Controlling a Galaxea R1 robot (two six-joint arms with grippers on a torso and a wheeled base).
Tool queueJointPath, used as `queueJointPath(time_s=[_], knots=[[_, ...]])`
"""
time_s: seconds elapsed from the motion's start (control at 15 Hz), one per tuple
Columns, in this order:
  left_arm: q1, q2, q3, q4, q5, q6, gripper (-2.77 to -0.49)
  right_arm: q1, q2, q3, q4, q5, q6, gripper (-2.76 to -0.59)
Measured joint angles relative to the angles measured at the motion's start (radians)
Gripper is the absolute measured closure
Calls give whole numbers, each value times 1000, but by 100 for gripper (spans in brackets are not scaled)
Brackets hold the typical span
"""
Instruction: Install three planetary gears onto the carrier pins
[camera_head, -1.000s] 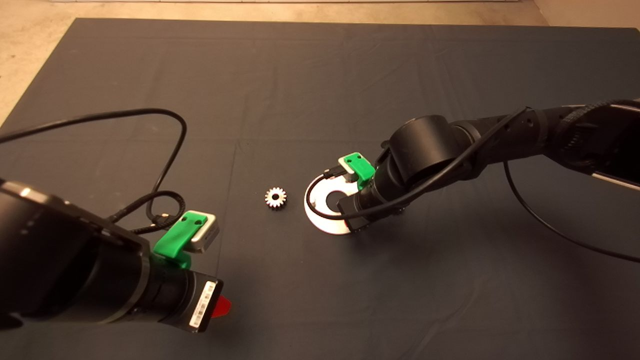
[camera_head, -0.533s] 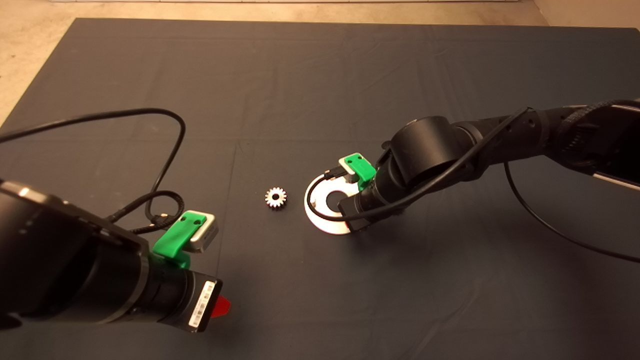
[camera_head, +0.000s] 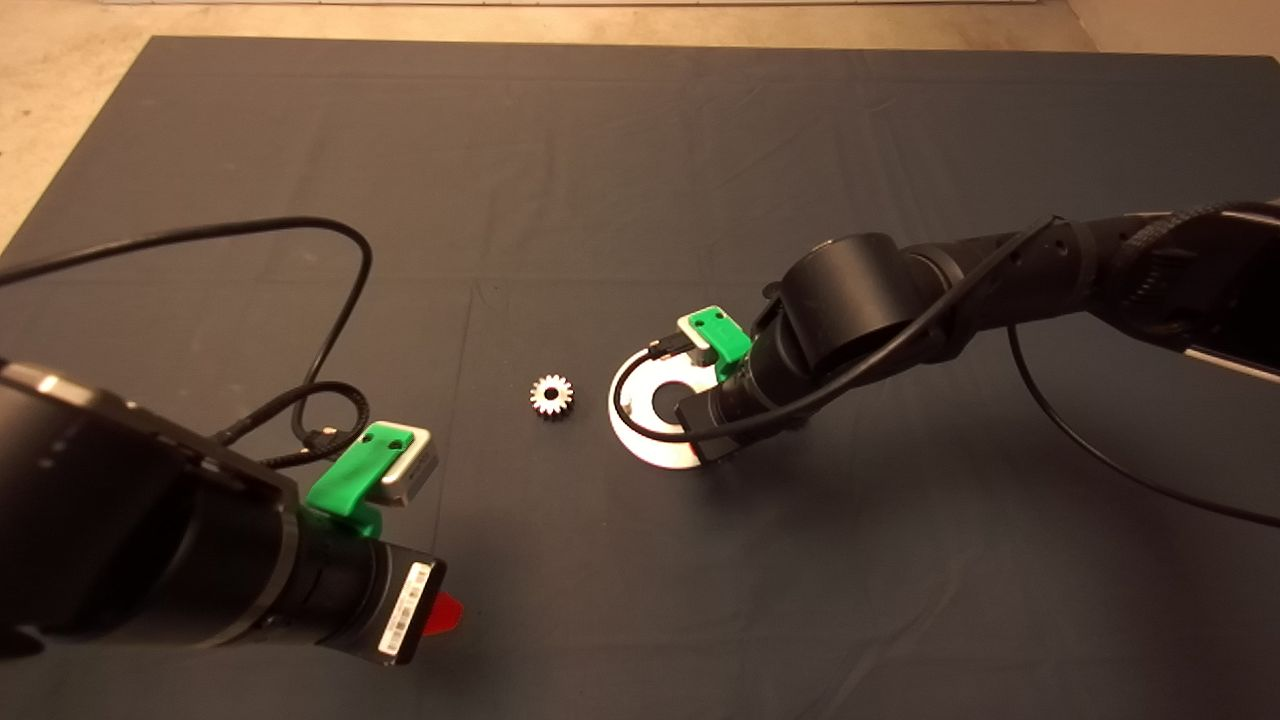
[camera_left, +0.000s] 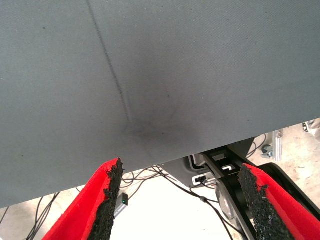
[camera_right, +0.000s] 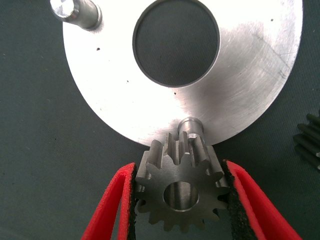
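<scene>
Right gripper over the near rim of the disc, its fingers pinching a gear by the teeth on either side; gear hole not yet over the pin, which stands just beyond the gear at the disc edge; a second pin bare across the disc; third pin not in view. In the head view a loose gear lies on the mat just beside the disc; another gear's teeth show at the wrist view's edge. Left gripper parked near the mat's edge, fingers spread, holding nothing. Risks, as judged: hole offset from the pin, so a descent could land the gear face on the pin top and tilt or slip it between the pads; sideways contact could shift the unheld disc.
</scene>
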Motion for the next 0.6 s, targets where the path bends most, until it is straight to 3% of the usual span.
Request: queueJointPath(time_s=[0.6], knots=[[0,-3,0,0,-6,0,-164,-1,0,-3,-6,1,0,-94]])
